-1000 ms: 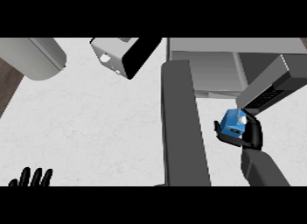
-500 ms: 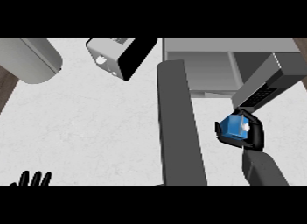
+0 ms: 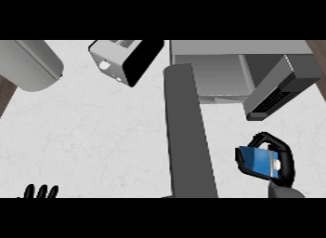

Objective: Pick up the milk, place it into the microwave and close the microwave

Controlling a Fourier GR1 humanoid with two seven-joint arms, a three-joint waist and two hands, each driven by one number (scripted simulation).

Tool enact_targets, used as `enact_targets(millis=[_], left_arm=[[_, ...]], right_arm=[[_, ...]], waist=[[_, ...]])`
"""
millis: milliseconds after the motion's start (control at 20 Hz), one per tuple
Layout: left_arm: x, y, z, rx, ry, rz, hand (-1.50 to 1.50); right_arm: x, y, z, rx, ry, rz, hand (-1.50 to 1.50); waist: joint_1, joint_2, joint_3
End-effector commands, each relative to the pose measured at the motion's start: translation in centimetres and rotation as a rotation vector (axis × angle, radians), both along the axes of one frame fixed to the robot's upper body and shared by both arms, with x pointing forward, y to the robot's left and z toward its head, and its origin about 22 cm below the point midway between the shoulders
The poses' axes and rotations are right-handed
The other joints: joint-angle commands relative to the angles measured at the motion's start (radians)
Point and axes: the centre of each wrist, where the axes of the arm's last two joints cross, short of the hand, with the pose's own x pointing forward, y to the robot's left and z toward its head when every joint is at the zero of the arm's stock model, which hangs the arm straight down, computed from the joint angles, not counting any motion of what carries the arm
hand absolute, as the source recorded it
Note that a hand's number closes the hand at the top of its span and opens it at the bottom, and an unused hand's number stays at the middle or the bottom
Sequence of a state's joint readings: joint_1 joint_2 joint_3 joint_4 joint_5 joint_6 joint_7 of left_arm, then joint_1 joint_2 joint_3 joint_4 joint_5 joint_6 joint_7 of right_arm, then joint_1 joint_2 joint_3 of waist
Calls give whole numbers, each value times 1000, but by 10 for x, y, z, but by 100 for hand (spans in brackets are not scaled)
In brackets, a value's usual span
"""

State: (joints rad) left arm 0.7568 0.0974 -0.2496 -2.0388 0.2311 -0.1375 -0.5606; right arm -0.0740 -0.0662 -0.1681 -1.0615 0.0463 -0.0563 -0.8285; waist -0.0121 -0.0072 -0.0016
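Nearest the viewer, at the lower left edge, the left hand is resting with its fingers straight and pointing up, holding nothing. At the lower right, the right hand is curling its black fingers and thumb around the milk, a small blue carton with a white patch on its side; the carton is being held over the pale marbled table, in front of the microwave and not yet inside it. Between the two hands a long dark grey door is standing open, running from the microwave's left front corner toward the viewer. Beyond the carton, a dark slanted panel with rows of buttons is jutting out beside the grey cavity (what it belongs to is hard to tell). Farther left, a toaster and a large grey rounded object are sitting at the back. The likely trouble: the carton may clip that button panel or the cavity's edge on the way in, since the opening is narrow, and may tip on release.
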Motion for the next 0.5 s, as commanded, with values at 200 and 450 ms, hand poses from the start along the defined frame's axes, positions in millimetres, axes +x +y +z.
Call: enact_targets(millis=[200, 450], left_arm=[[-18, -11, 10, 0, 1, 28, -150], [-10, 1, 0, -12, 25, 31, -150]], right_arm=[[-37, 7, 31, 212, -28, 138, 150], [-10, 46, 48, 223, -29, 146, 150]], waist=[[9, 2, 1], [18, 6, 2]])
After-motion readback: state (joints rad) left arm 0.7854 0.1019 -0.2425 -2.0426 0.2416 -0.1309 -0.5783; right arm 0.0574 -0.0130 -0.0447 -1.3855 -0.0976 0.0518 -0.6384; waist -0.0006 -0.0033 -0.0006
